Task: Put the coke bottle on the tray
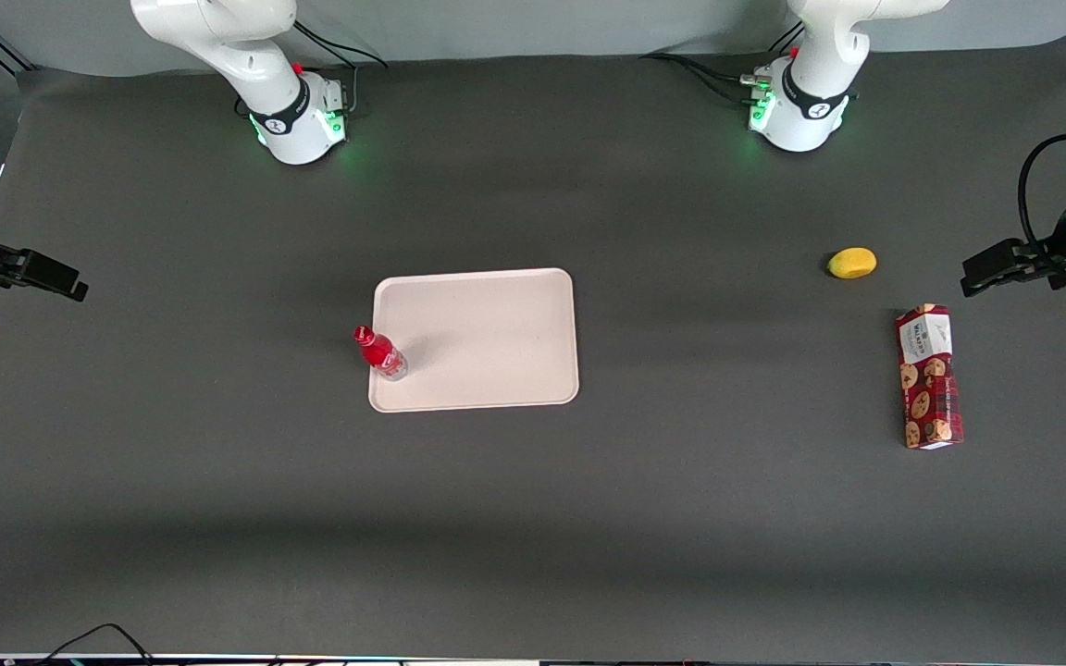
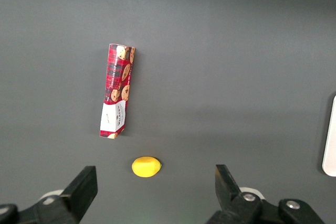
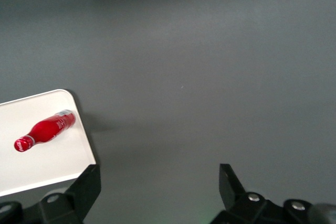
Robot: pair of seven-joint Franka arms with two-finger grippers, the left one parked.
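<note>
The coke bottle (image 1: 381, 353), small and red with a red cap, stands on the tray (image 1: 496, 333), close to the rim at the working arm's end. The tray is flat, pale pinkish-beige, in the middle of the table. In the right wrist view the bottle (image 3: 46, 129) stands on the tray (image 3: 52, 166) near one rounded corner. My right gripper (image 1: 70, 282) hangs well away from the tray, at the working arm's end of the table. It is open and empty, with bare table between its fingers (image 3: 157, 187).
A yellow lemon-like object (image 1: 852, 263) and a red patterned cookie box (image 1: 929, 376) lie toward the parked arm's end of the table. Both show in the left wrist view, the lemon (image 2: 146, 166) and the box (image 2: 117, 91). Dark grey cloth covers the table.
</note>
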